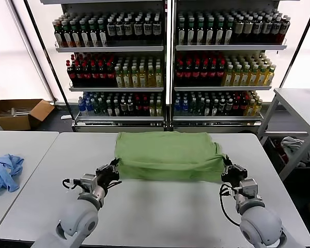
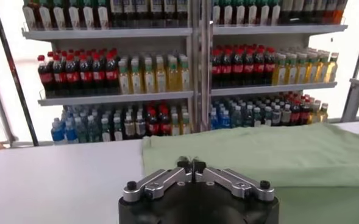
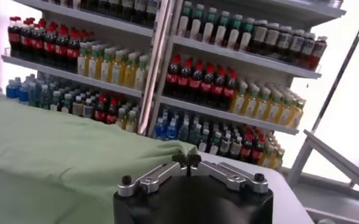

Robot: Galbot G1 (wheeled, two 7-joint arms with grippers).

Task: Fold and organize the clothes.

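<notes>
We see the green polo shirt (image 1: 168, 155) lying only partly on the white table (image 1: 160, 206), toward its far side, already doubled into a wide rectangle with a folded near edge. We judge it light, limp and easily creased: it should sag between two holds and slide readily on the smooth top, so we would take it at the two near corners of the fold, pinching all layers together. Our left gripper (image 1: 113, 169) sits at the near left corner and our right gripper (image 1: 228, 169) at the near right corner, both raised well above the table and reaching forward. In both wrist views the fingertips meet, so each pair is closed, with the lifted cloth pinched between them.
</notes>
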